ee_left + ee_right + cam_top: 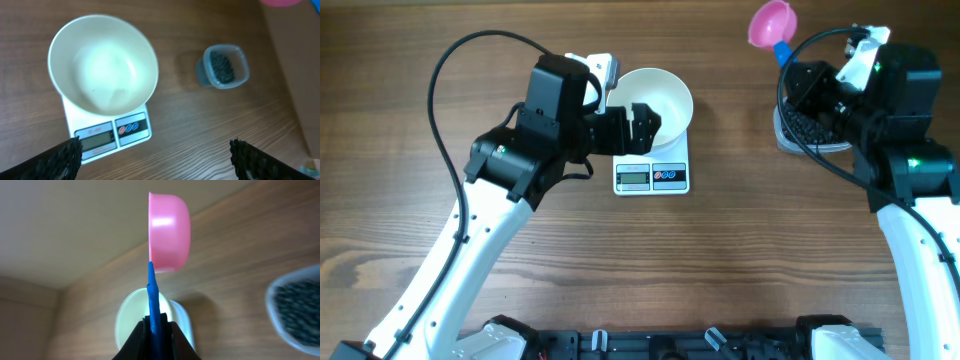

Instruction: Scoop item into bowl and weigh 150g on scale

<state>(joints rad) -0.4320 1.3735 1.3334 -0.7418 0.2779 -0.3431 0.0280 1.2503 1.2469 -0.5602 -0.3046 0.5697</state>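
Your right hand (154, 327) pinches the thin blue handle (151, 295) of the pink plastic scoop (170, 232), tipped on its side. Your left hand (157, 159) is spread wide above the shiny round white bowl (100, 65) on the flat white scale (132, 127); its screen is too blurry to read. The tiny black beans (221, 67) sit in the clear tub (240, 55) nearby.

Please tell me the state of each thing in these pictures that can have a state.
bowl: empty, standing on the scale.
scale: carrying the bowl; display unreadable.
clear tub: open, holding black pellets.
pink scoop: held in the air by its blue handle; no pellets visible inside.
left gripper: open, holding nothing.
right gripper: shut on the pink scoop's handle.
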